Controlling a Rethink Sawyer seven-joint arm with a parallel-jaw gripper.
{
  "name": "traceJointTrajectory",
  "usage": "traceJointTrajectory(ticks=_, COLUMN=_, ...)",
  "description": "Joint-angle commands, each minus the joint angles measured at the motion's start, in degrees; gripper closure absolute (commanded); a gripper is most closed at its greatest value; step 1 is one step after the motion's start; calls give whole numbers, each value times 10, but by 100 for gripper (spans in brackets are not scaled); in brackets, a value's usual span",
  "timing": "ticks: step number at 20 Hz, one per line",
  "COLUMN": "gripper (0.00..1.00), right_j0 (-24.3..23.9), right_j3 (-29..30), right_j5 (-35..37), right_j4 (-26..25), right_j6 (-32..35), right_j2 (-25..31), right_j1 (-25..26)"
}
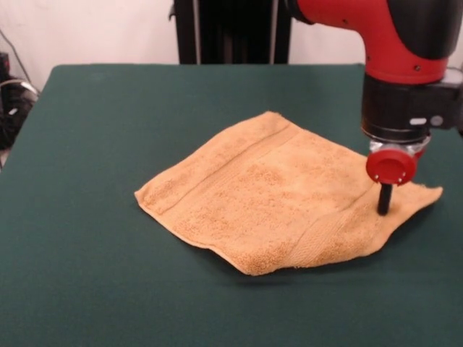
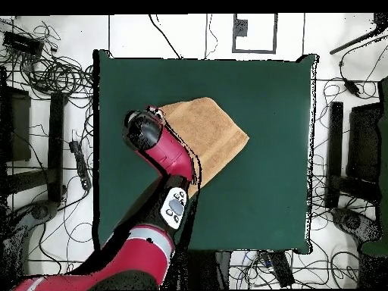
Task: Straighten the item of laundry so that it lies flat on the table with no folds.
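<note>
dark green tabletop (image 1: pixel 87 289) fills the front view's lower edge, bare cloth right up to the camera. beyond it lies the mustard towel (image 1: pixel 268 195), spread mostly open in a rough diamond, a little right of the tabletop's middle in this view. one corner points toward the camera, with its edge looking doubled or slightly lifted there. a woven band runs near the far left hem and another near the right hem. the towel's right corner tapers to a point just past the pincer (image 1: pixel 385 208), whose dark tip comes straight down onto the cloth there, below a red disc on the black and red arm. whether it is wide or narrow i cannot tell. from overhead, the arm covers the towel's (image 2: pixel 212 132) left part.
</note>
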Motion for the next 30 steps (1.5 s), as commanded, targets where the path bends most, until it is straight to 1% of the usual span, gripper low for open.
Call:
traceJointTrajectory(ticks=1, gripper=100, right_j0=-7, right_j3=44, right_j5=-28, right_j4=25, right_j6=114, right_j2=88, right_j1=1)
traceJointTrajectory(ticks=5, gripper=100, right_j0=-13, right_j3=47, right_j5=-34, right_j4=17, right_j6=104, right_j2=92, right_j1=1)
traceJointTrajectory(ticks=8, gripper=100, right_j0=4, right_j3=22, right_j5=-4, right_j4=-5, right_j6=130, right_j2=52, right_j1=18)
traceJointTrajectory(ticks=9, gripper=0, right_j0=7, right_j3=16, right_j5=4, right_j4=-13, right_j6=133, right_j2=43, right_j1=22)
traceJointTrajectory(ticks=14, gripper=0, right_j0=0, right_j3=16, right_j5=5, right_j4=-11, right_j6=125, right_j2=52, right_j1=19)
traceJointTrajectory(ticks=19, gripper=0, right_j0=0, right_j3=16, right_j5=2, right_j4=5, right_j6=145, right_j2=65, right_j1=17)
traceJointTrajectory(ticks=22, gripper=0, right_j0=15, right_j3=0, right_j5=16, right_j4=1, right_j6=182, right_j2=42, right_j1=30)
traceJointTrajectory(ticks=24, gripper=0, right_j0=27, right_j3=-19, right_j5=43, right_j4=-11, right_j6=212, right_j2=16, right_j1=41)
traceJointTrajectory(ticks=26, gripper=0, right_j0=35, right_j3=-34, right_j5=85, right_j4=-33, right_j6=231, right_j2=-13, right_j1=50)
traceJointTrajectory(ticks=27, gripper=0, right_j0=38, right_j3=-37, right_j5=101, right_j4=-44, right_j6=230, right_j2=-27, right_j1=53)
traceJointTrajectory(ticks=30, gripper=0, right_j0=33, right_j3=-23, right_j5=99, right_j4=-48, right_j6=203, right_j2=-22, right_j1=44)
